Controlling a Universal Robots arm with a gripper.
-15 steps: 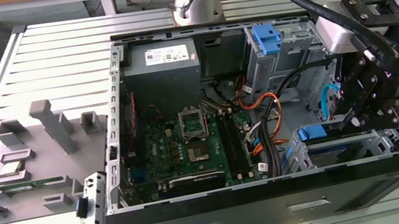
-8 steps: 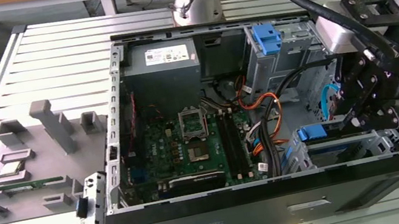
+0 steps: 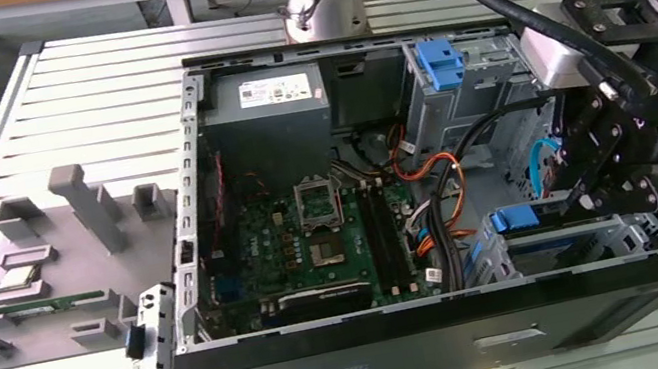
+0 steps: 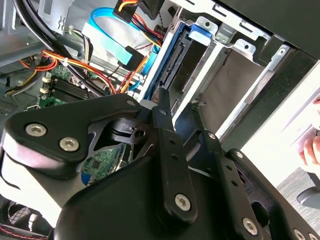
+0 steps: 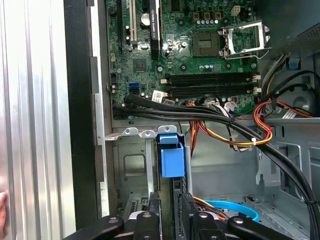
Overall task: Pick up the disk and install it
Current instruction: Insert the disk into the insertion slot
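The disk (image 5: 170, 159) stands on edge in a slot of the metal drive cage (image 5: 131, 134) at the case's front corner, its blue carrier tab uppermost. In the second wrist view the disk (image 4: 176, 59) runs down into the cage as a thin silver and blue slab. My gripper (image 5: 171, 199) straddles its near end, one black finger on each flat side, shut on it. In the exterior view the gripper (image 3: 579, 199) hangs over the cage at the exterior view's right, beside the blue carrier of the disk (image 3: 518, 217).
Thick black cables (image 5: 210, 116) and orange wires (image 5: 260, 134) cross just past the cage. The motherboard (image 3: 325, 236) covers part of the case floor. A taller blue bracket (image 3: 437, 64) sits on the far cage. A grey parts fixture (image 3: 46, 265) lies outside the case. A person's hand (image 4: 311, 145) shows nearby.
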